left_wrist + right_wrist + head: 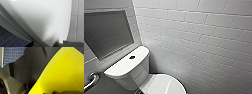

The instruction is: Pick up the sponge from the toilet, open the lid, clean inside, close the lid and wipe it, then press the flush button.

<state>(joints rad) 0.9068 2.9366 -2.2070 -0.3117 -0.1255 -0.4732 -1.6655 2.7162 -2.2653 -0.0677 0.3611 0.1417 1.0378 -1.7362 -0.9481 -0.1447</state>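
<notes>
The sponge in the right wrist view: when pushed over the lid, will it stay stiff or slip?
The sponge looks like matte foam with a bulging, rounded outline, so it probably squashes rather than stays stiff. Foam like this is likely light for its size. The lid is glossy, so the sponge may glide easily over it.

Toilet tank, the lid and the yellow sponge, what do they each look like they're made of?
The toilet tank looks like glazed white ceramic: smooth, with a soft sheen along its rounded edges. The lid seems to be glossy plastic, though the look alone can't rule out ceramic; it shows bright streaky reflections. The sponge looks like soft matte foam, bright yellow with no shine.
</notes>
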